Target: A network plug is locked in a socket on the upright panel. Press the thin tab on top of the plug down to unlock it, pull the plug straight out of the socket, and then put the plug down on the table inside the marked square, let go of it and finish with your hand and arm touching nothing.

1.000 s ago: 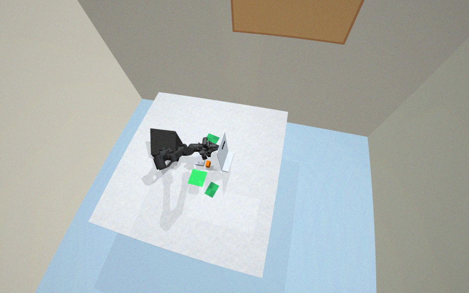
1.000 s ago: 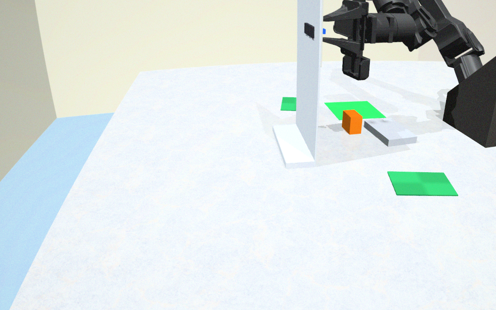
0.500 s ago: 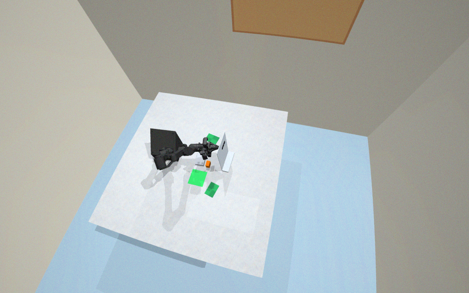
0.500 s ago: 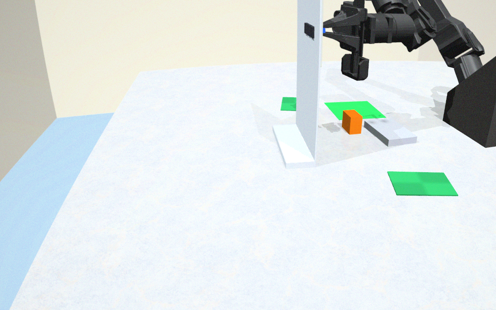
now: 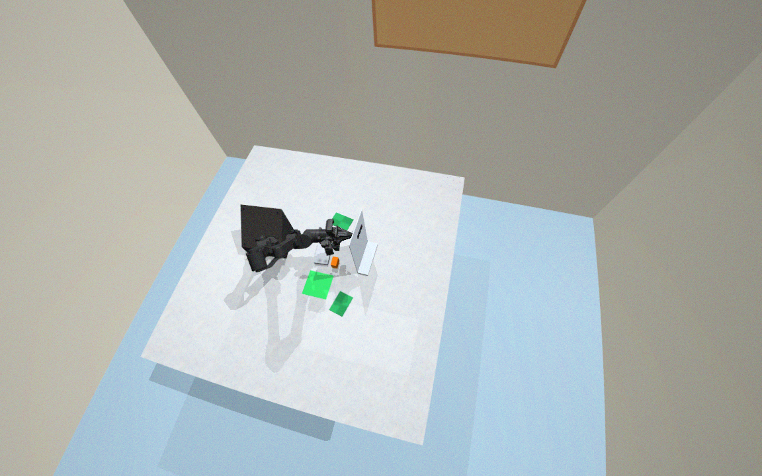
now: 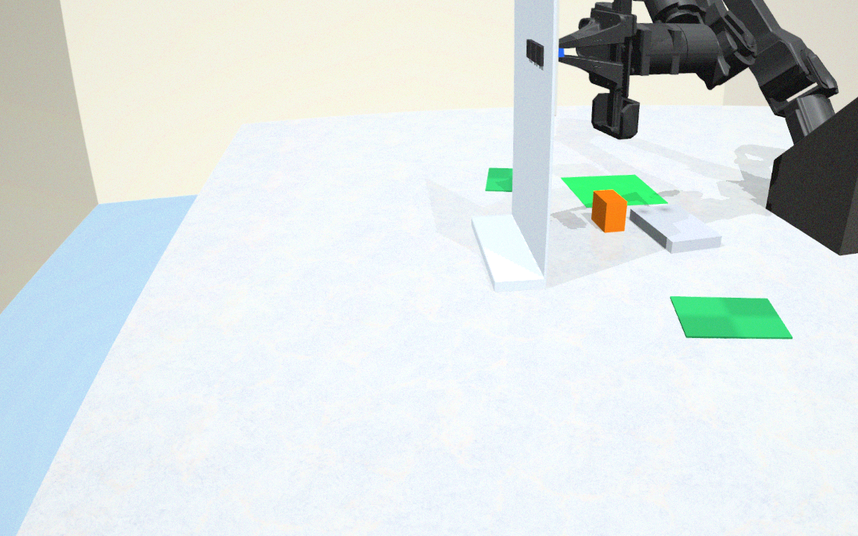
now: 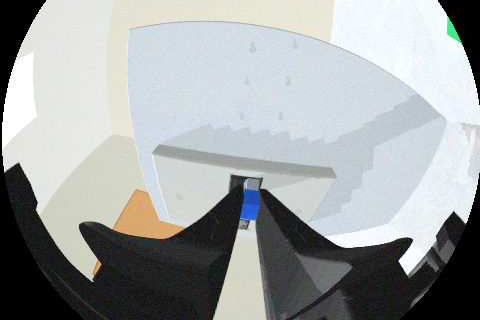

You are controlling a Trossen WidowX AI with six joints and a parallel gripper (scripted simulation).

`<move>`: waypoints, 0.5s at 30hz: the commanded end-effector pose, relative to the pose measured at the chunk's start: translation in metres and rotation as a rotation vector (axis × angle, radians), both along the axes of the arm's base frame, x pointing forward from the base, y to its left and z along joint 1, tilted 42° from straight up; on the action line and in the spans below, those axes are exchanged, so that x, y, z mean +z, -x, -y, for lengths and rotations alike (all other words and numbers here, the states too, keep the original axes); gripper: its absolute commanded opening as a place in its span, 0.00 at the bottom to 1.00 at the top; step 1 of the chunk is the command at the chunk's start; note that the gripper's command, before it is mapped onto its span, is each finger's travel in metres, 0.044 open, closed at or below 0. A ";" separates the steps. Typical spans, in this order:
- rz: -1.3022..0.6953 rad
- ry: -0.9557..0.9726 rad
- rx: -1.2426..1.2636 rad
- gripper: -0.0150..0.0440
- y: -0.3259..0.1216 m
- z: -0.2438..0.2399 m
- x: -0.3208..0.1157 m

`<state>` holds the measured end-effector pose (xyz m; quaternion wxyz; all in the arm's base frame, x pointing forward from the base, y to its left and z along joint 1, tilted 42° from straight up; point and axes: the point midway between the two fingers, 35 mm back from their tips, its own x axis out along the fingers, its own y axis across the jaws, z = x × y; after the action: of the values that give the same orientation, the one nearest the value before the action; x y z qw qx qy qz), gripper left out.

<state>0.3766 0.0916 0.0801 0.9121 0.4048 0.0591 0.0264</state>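
Note:
The blue plug (image 6: 561, 52) (image 7: 250, 206) sits at the socket (image 7: 235, 182) on the upright panel (image 5: 358, 251) (image 6: 530, 152) (image 7: 200, 75). Its grey front part shows at the opening; I cannot make out the thin tab or how deep the plug sits. My gripper (image 5: 351, 235) (image 6: 564, 51) (image 7: 249, 194) is shut on the plug, with one finger on each side of it and the fingertips close to the panel face. The bright green square (image 5: 317, 285) (image 6: 608, 183) lies on the table, below and away from the gripper.
An orange block (image 5: 335, 262) (image 6: 608, 211) and a flat grey block (image 5: 321, 260) (image 6: 682, 229) stand between panel and arm base. Darker green patches (image 5: 341, 303) (image 6: 731, 318) lie on the table (image 5: 265, 171) (image 6: 285, 400). The panel's foot (image 5: 368, 260) (image 6: 509, 253) extends behind it.

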 end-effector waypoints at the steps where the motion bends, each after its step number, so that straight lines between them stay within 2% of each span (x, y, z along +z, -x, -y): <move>1: -0.004 -0.004 0.002 0.25 0.005 0.000 -0.001; 15: -0.004 -0.004 0.002 0.25 0.014 -0.001 -0.002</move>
<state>0.3659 0.0932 0.0791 0.9120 0.4046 0.0608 0.0282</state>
